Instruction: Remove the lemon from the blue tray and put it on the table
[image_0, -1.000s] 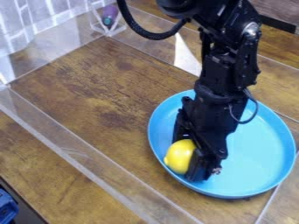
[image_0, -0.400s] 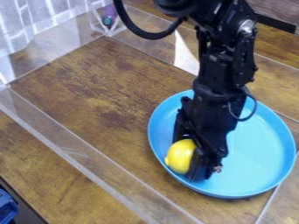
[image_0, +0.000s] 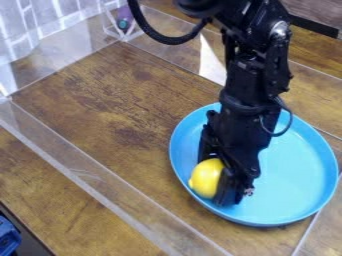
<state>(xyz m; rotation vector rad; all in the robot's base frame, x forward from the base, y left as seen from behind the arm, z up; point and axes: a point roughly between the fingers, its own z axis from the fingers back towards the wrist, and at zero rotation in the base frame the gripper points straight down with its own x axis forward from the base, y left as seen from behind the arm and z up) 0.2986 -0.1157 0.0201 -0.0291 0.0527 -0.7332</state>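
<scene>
The small yellow lemon (image_0: 203, 178) lies in the left front part of the round blue tray (image_0: 302, 166), close to its rim. The black arm reaches straight down from above, and its gripper (image_0: 222, 186) sits low in the tray, its fingers closed against the lemon. The dark fingers hide the lemon's right side. The lemon still appears to rest on the tray's floor. Brown wood-grain table (image_0: 120, 110) spreads out to the left of the tray.
Clear acrylic panels (image_0: 80, 175) border the table along the front left and the back. A small purple and teal object (image_0: 123, 20) stands at the far back. A black cable (image_0: 167, 35) loops down from the arm.
Almost nothing differs: the arm's upper part has shifted a touch to the left, while the gripper and lemon stay in the same place in the tray.
</scene>
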